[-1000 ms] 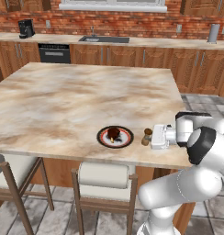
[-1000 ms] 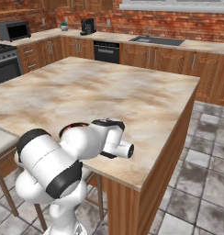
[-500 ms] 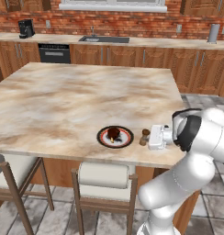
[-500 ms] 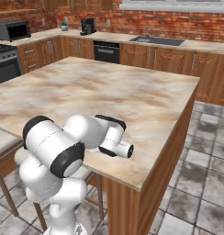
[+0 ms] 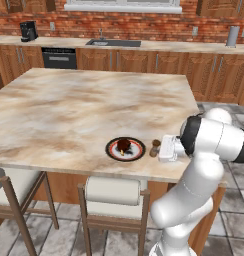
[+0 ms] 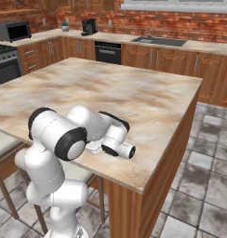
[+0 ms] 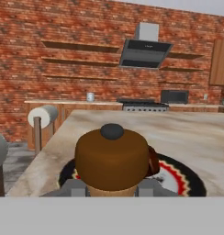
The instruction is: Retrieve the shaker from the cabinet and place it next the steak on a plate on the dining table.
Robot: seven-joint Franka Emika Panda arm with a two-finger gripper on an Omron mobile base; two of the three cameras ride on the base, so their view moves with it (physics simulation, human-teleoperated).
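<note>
The small tan shaker (image 5: 155,148) with its dark knob is held tilted just above the dining table (image 5: 69,105), just right of the plate (image 5: 125,149). My gripper (image 5: 159,149) reaches in from the right, low over the table near its front edge, and is shut on the shaker. The dark steak (image 5: 124,145) lies on the plate's centre. In the hand view the shaker's brown top (image 7: 112,158) sits between my fingertips (image 7: 75,188), with the plate (image 7: 182,181) and the steak (image 7: 152,160) close behind it.
Two chairs (image 5: 114,192) (image 5: 9,190) stand tucked under the table's front edge. The table's right edge (image 5: 204,145) is close to my arm. A counter with a sink (image 5: 113,43) and a coffee machine (image 5: 28,31) runs along the brick wall.
My arm's upper links have swung to a different posture. The hand and the shaker have stayed beside the plate, shifting at most slightly toward it.
</note>
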